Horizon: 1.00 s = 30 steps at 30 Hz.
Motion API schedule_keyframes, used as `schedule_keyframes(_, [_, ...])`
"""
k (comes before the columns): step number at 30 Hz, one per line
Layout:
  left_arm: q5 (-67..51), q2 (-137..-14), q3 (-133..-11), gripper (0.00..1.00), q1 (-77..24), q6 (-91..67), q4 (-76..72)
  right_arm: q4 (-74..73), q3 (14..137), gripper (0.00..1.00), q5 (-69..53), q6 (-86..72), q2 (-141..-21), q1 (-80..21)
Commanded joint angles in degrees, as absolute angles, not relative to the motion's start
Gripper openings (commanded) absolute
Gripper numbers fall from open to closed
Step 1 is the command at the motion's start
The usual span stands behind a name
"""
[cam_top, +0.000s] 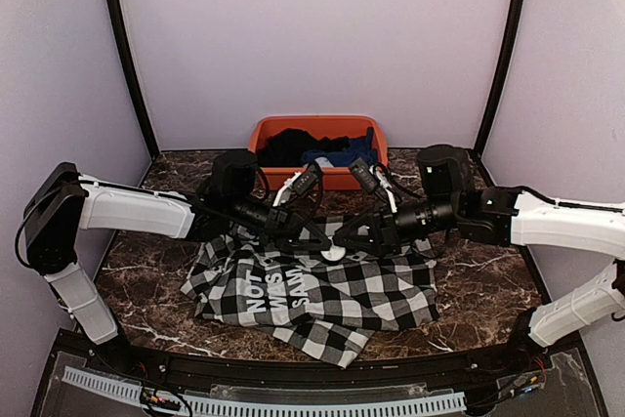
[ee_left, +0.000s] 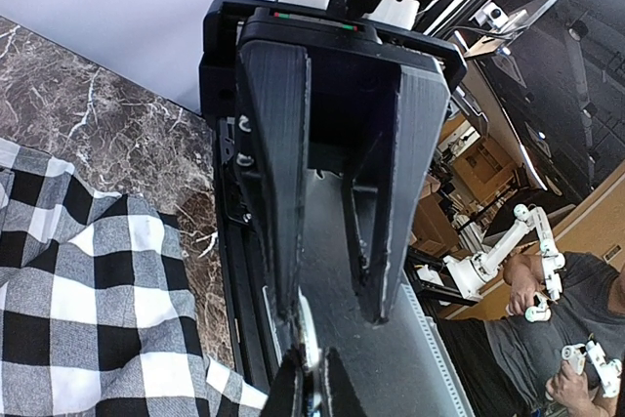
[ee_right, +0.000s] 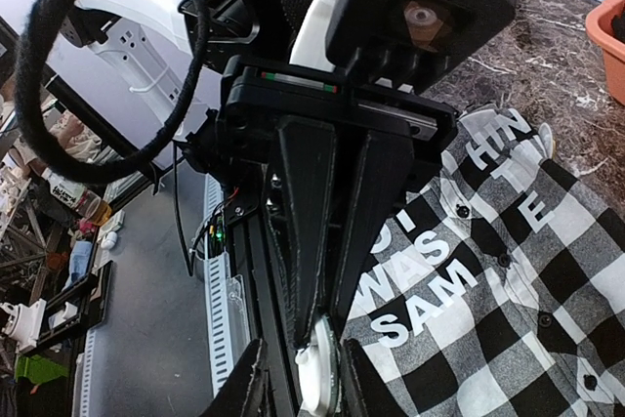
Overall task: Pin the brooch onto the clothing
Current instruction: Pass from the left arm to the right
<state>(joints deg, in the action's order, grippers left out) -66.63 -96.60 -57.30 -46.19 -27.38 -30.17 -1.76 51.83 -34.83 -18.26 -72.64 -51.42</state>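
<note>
Two grippers, 1 brooch (ee_right: pixel 317 378): your R gripper (ee_right: pixel 314 337) clamps it over shirt (cam_top: pixel 381 290); L gripper (ee_left: pixel 332 324) spread astride it, prob. to steady pinning.

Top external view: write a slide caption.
Left end effector and right end effector meet at the brooch over the buffalo-check shirt.

Most of the brooch (ee_right: pixel 315 379), apparently a white disc, is hidden

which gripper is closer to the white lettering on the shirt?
Left. The left gripper sits just beyond the far edge of the lettering; the right gripper is farther right, over plain checks. Both tips meet at the brooch.
</note>
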Motion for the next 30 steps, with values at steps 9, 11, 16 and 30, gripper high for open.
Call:
schedule_keyframes(9, [-67.52, -93.27, -58.37, 0.01, -46.43, -26.89, -31.26, -1.80, 51.03, 0.28, -35.15, -18.61, -73.40, -50.26])
schedule_keyframes(11, [-67.38, -93.20, -58.27, 0.01, -46.44, -26.94, -31.43, -1.63, 50.91, 0.28, -35.20, -18.78, -73.50, -50.27])
schedule_keyframes(16, [-67.41, -93.47, -58.27, 0.01, -46.41, -27.15, -31.65, -0.22, 50.19, 0.25, -36.27, -19.71, -73.56, -50.23])
schedule_keyframes(30, [-67.50, -93.81, -58.44, 0.01, -46.40, -27.65, -31.96, 1.10, 50.80, 0.00, -37.45, -20.05, -74.27, -50.28])
